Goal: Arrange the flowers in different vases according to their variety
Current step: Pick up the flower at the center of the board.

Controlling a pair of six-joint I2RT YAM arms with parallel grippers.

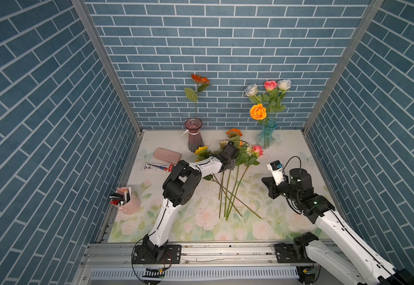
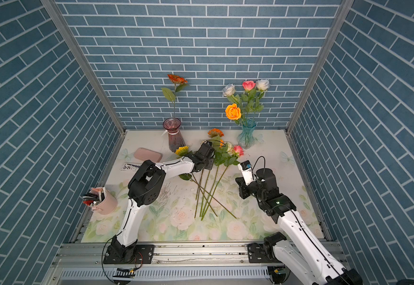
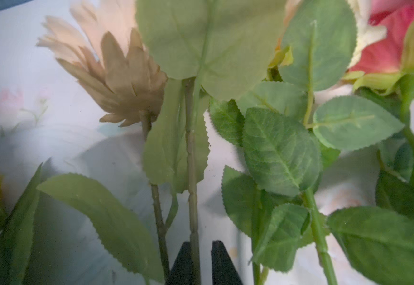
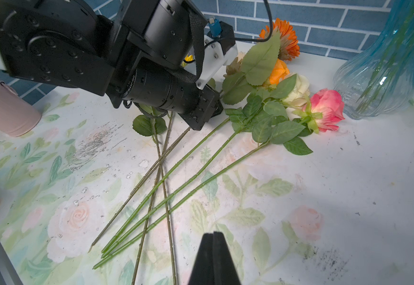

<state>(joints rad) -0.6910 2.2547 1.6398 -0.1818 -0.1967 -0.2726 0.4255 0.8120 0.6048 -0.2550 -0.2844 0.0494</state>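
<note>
Blue brick walls (image 1: 201, 37) go round a table w/ a rose-print cloth (image 1: 149, 177). At the back the purple vase (image 1: 194, 138) has 1 orange sunflower (image 1: 200, 78) & the blue vase (image 1: 266, 137) has 4 roses (image 1: 270, 85). So we think each kind gets its own vase & the job is approx. half done. The rest lie in a pile (image 1: 246, 158) between the arms, heads toward the vases, stems crossing. The left gripper (image 3: 201, 244) is down in the pile near the heads. That's prob. bc the stems are less tangled there & a high hold leaves the long end free to drop in a vase. In the left wrist view its fingers (image 3: 182, 264) are still open around 1 thin stem (image 3: 191, 172). It runs up between them & goes behind a big leaf (image 3: 201, 42), so we can't tell which head it has. The cream head (image 3: 117, 74) has its own stem just beside the fingers, not in them. A pink rose (image 4: 327, 108) lies near the blue vase. The right gripper (image 4: 213, 234) hangs over the cloth near the stem ends, fingers pressed together w/ nothing in them, prob. to keep out of the way.
</note>
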